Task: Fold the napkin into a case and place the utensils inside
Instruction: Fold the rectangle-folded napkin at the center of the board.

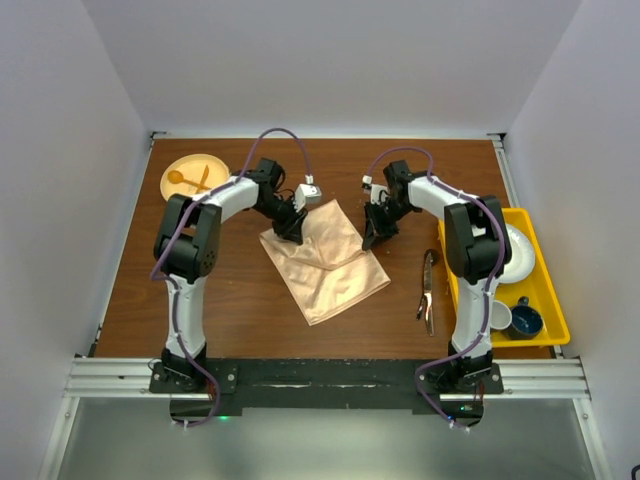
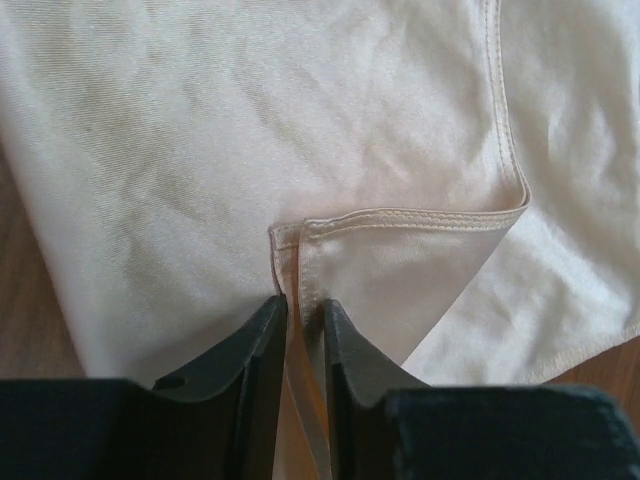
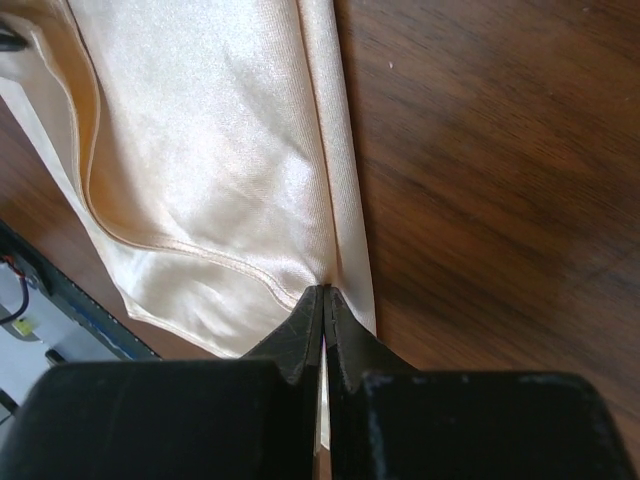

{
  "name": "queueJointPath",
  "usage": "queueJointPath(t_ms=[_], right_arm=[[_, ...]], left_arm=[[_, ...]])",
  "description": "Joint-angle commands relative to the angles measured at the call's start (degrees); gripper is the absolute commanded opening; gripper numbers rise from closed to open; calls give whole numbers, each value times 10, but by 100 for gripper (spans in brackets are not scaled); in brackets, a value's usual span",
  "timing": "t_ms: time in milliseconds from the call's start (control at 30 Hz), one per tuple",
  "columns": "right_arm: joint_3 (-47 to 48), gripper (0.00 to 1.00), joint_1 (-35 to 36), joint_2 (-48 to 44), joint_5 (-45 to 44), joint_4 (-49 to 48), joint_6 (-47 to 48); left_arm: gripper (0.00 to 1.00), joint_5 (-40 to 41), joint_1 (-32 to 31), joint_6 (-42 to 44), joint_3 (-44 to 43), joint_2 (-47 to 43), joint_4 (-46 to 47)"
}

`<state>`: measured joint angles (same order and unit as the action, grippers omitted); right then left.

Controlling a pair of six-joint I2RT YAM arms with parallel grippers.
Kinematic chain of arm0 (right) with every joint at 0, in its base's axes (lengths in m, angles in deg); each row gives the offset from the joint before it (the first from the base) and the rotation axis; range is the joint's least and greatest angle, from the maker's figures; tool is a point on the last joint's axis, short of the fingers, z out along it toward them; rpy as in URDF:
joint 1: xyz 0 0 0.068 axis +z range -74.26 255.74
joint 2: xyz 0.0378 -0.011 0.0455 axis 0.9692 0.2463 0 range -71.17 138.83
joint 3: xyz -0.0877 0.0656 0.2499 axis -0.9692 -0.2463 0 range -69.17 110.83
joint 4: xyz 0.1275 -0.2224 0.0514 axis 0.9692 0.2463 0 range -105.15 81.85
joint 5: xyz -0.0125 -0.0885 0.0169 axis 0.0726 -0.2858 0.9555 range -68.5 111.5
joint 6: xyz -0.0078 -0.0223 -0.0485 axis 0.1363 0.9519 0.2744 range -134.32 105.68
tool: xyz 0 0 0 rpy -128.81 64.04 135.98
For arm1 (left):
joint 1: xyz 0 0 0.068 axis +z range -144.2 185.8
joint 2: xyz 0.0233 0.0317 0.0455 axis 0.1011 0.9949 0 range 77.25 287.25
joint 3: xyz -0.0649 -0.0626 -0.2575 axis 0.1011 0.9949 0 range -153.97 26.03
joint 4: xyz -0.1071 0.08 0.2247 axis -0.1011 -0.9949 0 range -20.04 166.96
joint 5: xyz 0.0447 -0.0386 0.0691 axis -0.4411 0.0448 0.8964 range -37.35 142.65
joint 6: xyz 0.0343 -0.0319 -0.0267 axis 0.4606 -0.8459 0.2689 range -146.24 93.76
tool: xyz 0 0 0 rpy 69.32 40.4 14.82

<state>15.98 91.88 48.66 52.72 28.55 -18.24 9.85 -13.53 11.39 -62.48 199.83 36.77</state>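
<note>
Our left gripper (image 2: 301, 312) is closing on the napkin (image 2: 300, 120). A raised fold of the peach satin runs down between its two dark fingers (image 2: 258, 345), which stand nearly touching. Just ahead of the fingertips lies a stitched hem corner. Its seam runs off to the right of the tool and then turns away from it. The rest of the cloth spreads ahead and to both sides, with the bare wooden table (image 2: 25, 300) showing at the tool's left.

Our right gripper (image 3: 322, 300) is pinched tight on the napkin's edge, its jaws meeting with only a sliver of cloth between them. From its tips the cloth stretches ahead and to the left in layered folds. To the right of the tool we see only table.

From above, the napkin lies partly folded between the two grippers, one at each side of its far end. The dark utensils (image 1: 428, 292) lie on the table on the right gripper's outer side and nearer the arm bases. They are clear of the cloth and just beside the yellow tray (image 1: 548, 290).
</note>
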Motion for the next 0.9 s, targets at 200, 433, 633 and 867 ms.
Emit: queueJointPath(t_ms=[200,433,633,867], right_arm=[[26,15,4,1,11,23,25],[32,22,3,1,14,36,36],[43,25,3,-5,24,49,36],[47,37,5,-19,26,51,36]], left_arm=[[24,-46,-1,215,89,-105,-34],[36,-46,3,357,184,-190,-42],[51,-11,21,482,233,-241,-83],[62,-17,28,302,279,-327,31]])
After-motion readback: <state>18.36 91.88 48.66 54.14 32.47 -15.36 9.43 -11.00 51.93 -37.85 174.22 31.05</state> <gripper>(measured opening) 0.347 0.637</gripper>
